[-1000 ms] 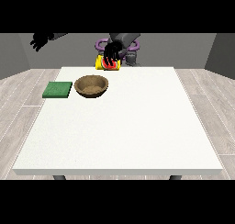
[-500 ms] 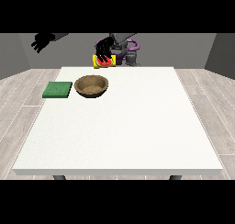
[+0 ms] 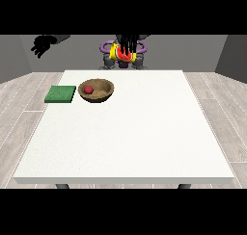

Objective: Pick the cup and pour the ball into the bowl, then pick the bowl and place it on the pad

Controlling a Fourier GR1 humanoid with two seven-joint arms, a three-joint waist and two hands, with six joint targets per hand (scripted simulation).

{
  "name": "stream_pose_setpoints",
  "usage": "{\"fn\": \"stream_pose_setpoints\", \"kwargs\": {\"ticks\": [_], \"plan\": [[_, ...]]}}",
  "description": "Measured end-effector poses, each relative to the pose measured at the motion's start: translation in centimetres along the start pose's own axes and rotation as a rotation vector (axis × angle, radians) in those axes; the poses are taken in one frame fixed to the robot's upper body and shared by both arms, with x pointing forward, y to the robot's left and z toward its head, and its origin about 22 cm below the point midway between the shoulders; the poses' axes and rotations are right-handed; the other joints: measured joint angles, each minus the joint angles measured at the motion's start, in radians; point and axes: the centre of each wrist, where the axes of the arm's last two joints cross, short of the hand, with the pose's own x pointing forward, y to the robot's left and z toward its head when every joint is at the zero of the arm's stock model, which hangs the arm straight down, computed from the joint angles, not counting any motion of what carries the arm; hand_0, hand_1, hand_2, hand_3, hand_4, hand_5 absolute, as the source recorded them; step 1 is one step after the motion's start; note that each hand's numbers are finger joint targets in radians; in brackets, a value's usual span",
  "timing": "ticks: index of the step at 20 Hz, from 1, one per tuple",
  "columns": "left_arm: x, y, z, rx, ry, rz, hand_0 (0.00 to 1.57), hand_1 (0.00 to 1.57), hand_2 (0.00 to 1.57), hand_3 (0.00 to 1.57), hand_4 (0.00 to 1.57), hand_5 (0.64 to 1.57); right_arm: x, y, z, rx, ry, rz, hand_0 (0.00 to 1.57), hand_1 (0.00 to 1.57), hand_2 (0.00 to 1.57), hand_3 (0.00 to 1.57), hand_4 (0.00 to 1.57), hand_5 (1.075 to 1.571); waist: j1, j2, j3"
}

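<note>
The brown wooden bowl (image 3: 98,91) stands on the white table (image 3: 144,133) at the far left, and a red ball (image 3: 89,89) lies inside it. Just left of the bowl lies the green pad (image 3: 61,94). In front of the robot's body, above the table's far edge, the yellow cup (image 3: 119,53) is held tipped, its red print showing. The hand at the view's right (image 3: 127,43) has its fingers curled over that cup. High at the far left, the hand at the view's left (image 3: 43,44) hangs away from everything with relaxed fingers, holding nothing.
The robot's purple and grey torso (image 3: 139,59) stands behind the table's far edge. Grey plank floor (image 3: 19,99) surrounds the table.
The hand with the cup has risen and drawn back toward the robot. The red ball now lies in the bowl. The other hand stayed raised.
</note>
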Motion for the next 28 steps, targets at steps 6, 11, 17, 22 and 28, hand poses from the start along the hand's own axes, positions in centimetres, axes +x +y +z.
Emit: {"fn": "stream_pose_setpoints", "kwargs": {"ticks": [6, 11, 17, 22, 28], "plan": [[-4.9, 4.7, -1.6, 0.085, 0.14, 0.601, 0.0, 0.0, 0.0, 0.0, 1.12, 1.57, -0.6, -0.1, 0.4, -0.06, -0.004, -0.001, 0.0, 0.0, 0.0, 0.0, 0.79, 1.555, 0.091, 0.013, -0.0083], [-9.6, 8.2, -2.1, 0.108, 0.157, 1.048, 0.0, 0.0, 0.0, 0.0, 1.05, 1.566, -2.4, 0.4, 1.0, -0.114, 0.014, -0.021, 0.0, 0.0, 0.0, 0.0, 0.75, 1.563, 0.157, 0.047, -0.0068], [-18.3, 11.6, -1.7, 0.113, 0.06, 1.326, 0.0, 0.0, 0.0, 0.0, 1.06, 1.558, -4.6, 2.5, 1.1, -0.148, -0.008, -0.068, 0.0, 0.0, 0.0, 0.0, 0.74, 1.565, 0.215, 0.133, -0.0006], [-23.7, 13.9, -0.5, 0.125, -0.014, 1.396, 0.0, 0.0, 0.0, 0.0, 1.02, 1.56, -6.7, 3.9, 0.8, -0.162, -0.035, -0.108, 0.0, 0.0, 0.0, 0.0, 0.7, 1.565, 0.237, 0.203, 0.0025], [-27.9, 14.8, 1.6, 0.135, 0.0, 1.412, 0.0, 0.0, 0.0, 0.0, 1.01, 1.536, -8.4, 6.2, -0.5, -0.127, -0.02, -0.118, 0.0, 0.0, 0.0, 0.0, 0.57, 1.559, 0.21, 0.222, 0.0035]]}}
